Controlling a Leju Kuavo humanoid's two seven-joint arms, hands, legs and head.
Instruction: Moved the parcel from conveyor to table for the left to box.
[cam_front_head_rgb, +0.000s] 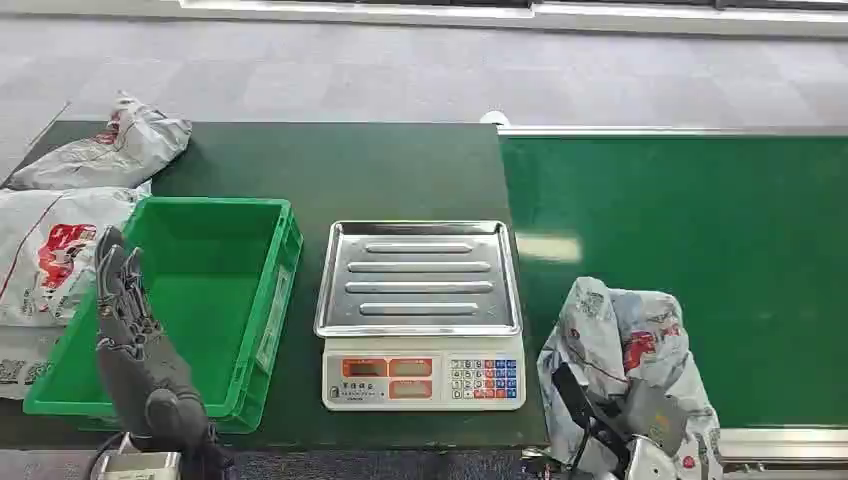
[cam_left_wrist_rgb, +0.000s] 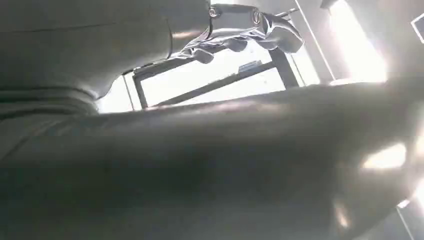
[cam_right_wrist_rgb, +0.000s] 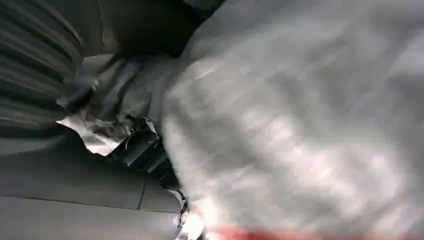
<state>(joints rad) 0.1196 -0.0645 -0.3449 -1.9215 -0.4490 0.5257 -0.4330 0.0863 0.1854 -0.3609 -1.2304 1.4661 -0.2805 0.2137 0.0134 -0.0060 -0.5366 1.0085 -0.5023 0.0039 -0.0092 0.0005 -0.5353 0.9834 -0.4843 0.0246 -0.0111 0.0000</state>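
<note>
We note the green conveyor (cam_front_head_rgb: 700, 250) beside the dark counter (cam_front_head_rgb: 380, 170), which carries a green box (cam_front_head_rgb: 262, 300), a scale (cam_front_head_rgb: 420, 315) with a steel pan, and two bagged parcels (cam_front_head_rgb: 60, 215) at its left end. The grey parcel (cam_front_head_rgb: 625, 350) stands at the conveyor's near edge just beside the scale, grasped from below by the right hand (cam_front_head_rgb: 615, 425). The left hand (cam_front_head_rgb: 125, 310) is raised over the box's near left corner, fingers extended and holding nothing.
</note>
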